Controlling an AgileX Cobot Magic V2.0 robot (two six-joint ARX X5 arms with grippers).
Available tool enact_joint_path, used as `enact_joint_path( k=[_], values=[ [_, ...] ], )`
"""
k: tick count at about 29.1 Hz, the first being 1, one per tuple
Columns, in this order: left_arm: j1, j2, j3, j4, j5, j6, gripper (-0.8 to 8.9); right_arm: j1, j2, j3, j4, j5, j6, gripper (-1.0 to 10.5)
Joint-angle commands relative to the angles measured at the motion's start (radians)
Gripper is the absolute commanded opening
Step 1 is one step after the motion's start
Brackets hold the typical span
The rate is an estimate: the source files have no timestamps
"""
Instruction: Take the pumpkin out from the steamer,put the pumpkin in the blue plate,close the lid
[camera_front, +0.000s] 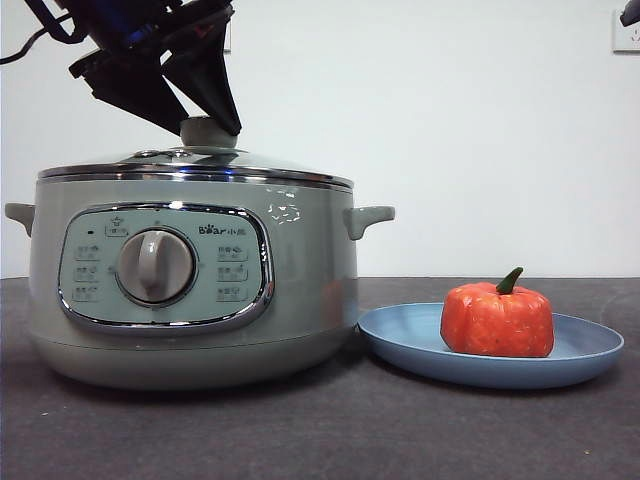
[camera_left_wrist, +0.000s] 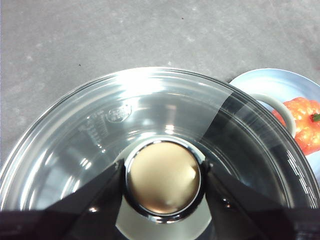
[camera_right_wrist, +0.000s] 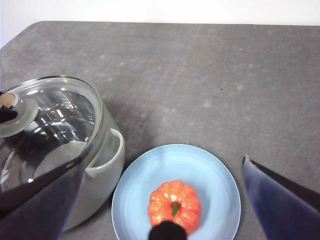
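While the lid (camera_front: 195, 165) sits seated on the steamer (camera_front: 190, 290), we find the left gripper (camera_left_wrist: 162, 177) clamped on its knob (camera_left_wrist: 162, 177).
We judge the grip serves to settle the lid squarely on the rim; release remains. We note the pumpkin (camera_right_wrist: 174, 206) resting upright inside the blue plate (camera_right_wrist: 200, 170), just beside the pot's handle. The right gripper (camera_right_wrist: 165, 200) hovers above, its 2 jaws spread, holding nothing. Bare table (camera_right_wrist: 225, 75) lies beyond the plate's far edge.

steamer (camera_front: 190, 300) inside: visible through the glass lid | panel labels: perhaps too small to read
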Motion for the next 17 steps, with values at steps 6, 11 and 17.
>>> enact_joint_path(
  k=[6, 11, 17],
  values=[
    [-0.004, 0.005, 0.008, -0.006, -0.007, -0.003, 3.51, 0.0, 0.0, -0.007, 0.003, 0.003, 0.01, 6.0],
    [-0.004, -0.035, 0.009, -0.006, -0.005, -0.006, 4.3, 0.0, 0.0, -0.007, 0.003, 0.003, 0.01, 6.0],
    [-0.004, -0.093, 0.01, -0.034, -0.006, -0.01, 4.39, 0.0, 0.0, -0.007, 0.003, 0.003, 0.01, 5.9]
  ],
)
